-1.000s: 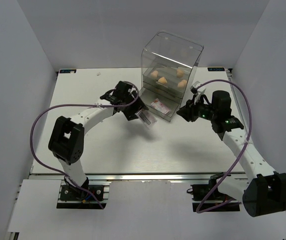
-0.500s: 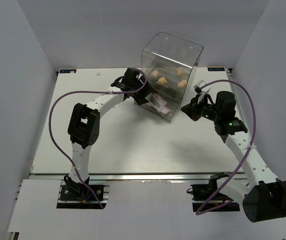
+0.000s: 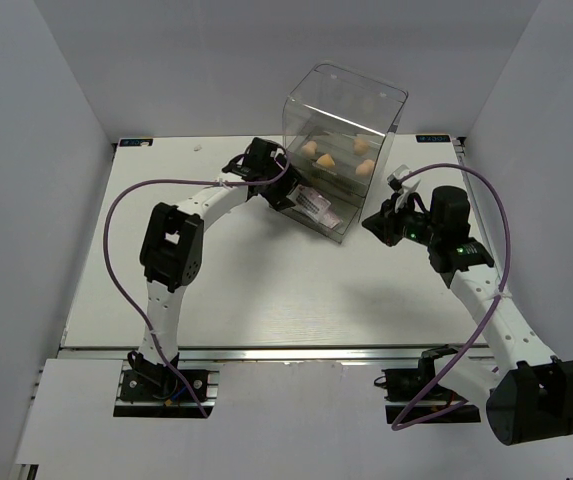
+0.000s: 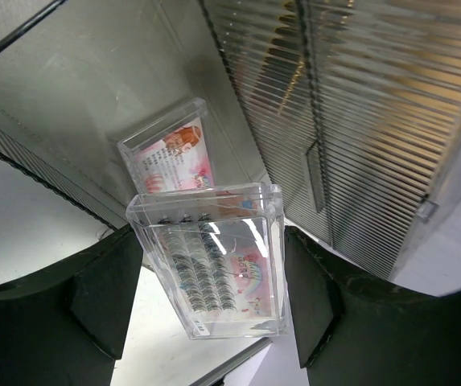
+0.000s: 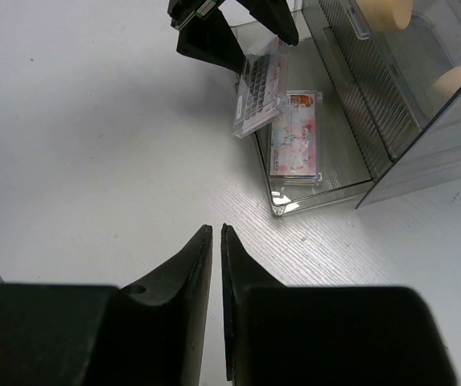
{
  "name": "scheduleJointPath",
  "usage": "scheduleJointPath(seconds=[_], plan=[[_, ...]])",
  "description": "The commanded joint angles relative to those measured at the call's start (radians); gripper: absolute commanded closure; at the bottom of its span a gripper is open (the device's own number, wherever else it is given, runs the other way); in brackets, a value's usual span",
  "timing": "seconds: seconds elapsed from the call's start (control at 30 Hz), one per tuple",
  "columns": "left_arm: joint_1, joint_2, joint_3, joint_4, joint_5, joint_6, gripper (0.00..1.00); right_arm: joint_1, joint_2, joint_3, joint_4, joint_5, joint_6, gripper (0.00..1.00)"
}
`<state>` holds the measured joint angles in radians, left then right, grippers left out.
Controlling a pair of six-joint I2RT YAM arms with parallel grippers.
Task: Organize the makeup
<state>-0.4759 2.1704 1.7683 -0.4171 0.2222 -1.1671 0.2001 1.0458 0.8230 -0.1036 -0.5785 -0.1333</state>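
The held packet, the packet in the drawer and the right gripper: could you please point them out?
held packet [image 4: 214, 265], left wrist view, middle of its clear front face.
packet in the drawer [image 5: 296, 137], right wrist view, middle of its printed top.
right gripper [image 5: 215, 228], right wrist view, midway between its fingertips.

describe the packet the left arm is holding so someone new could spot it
Find the tall clear box at the back of the table; its bottom drawer is pulled out. Above the drawer's mouth, the left fingers pinch a clear packet. Unlike the pink-printed packet lying flat in the drawer, it's lifted and shows rows of dark lashes.
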Motion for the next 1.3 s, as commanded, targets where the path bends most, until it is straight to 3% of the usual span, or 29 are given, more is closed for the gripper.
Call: scheduleJointPath(seconds=[0.0, 0.17, 0.2, 0.37, 0.4, 0.63, 0.9, 1.13, 1.27], plan=[[0.005, -0.012, 0.042, 0.017, 0.003, -0.005, 0.36, -0.007, -0.020, -0.004, 0.021, -0.004, 0.004, 0.85], [0.008, -0.004, 0.056, 0.018, 0.008, -0.009, 0.27, -0.007, -0.020, -0.005, 0.021, -0.007, 0.001, 0.85], [0.007, -0.003, 0.062, 0.017, 0.008, -0.009, 0.20, -0.007, -0.020, -0.005, 0.022, -0.007, 0.003, 0.85], [0.008, 0.000, 0.068, 0.015, 0.008, -0.011, 0.14, -0.007, -0.021, -0.016, 0.022, -0.014, 0.008, 0.84], [0.008, -0.001, 0.069, 0.015, 0.006, -0.011, 0.02, -0.007, -0.023, -0.016, 0.024, -0.014, 0.006, 0.84], [0.008, -0.012, 0.068, 0.023, 0.012, -0.017, 0.02, -0.007, -0.024, -0.022, 0.019, -0.032, -0.003, 0.83], [0.008, -0.121, 0.033, 0.058, 0.045, 0.017, 0.02, -0.007, -0.024, -0.019, -0.042, -0.164, -0.138, 0.71], [0.010, -0.361, -0.205, 0.141, 0.046, 0.108, 0.02, -0.005, 0.000, 0.007, -0.151, -0.285, -0.328, 0.63], [0.025, -0.524, -0.363, 0.155, -0.006, 0.210, 0.02, 0.041, 0.055, 0.059, -0.258, -0.268, -0.478, 0.69]])
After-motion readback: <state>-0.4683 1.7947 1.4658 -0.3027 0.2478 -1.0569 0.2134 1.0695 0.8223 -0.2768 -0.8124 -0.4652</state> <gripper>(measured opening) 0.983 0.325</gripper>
